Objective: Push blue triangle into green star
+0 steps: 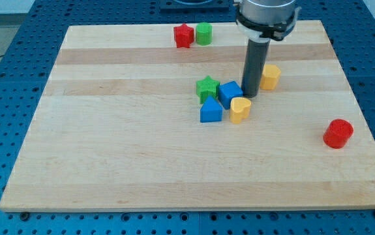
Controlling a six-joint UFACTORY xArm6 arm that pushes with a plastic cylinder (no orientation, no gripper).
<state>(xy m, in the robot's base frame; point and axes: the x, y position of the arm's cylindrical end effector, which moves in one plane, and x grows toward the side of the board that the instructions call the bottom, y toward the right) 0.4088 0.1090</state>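
Observation:
The green star (207, 87) lies near the board's middle. The blue triangle (210, 110) sits just below it, touching or nearly touching its lower edge. A blue cube (230, 92) lies right of the star, and a yellow heart (240, 109) lies right of the triangle, below the cube. My tip (249, 96) stands at the cube's right edge, just above the yellow heart and to the right of the star and triangle.
A yellow block (270, 76) lies just right of the rod. A red star (183, 35) and a green block (203, 33) lie at the view's top. A red cylinder (337, 133) lies at the right. The wooden board (109, 143) rests on a blue perforated table.

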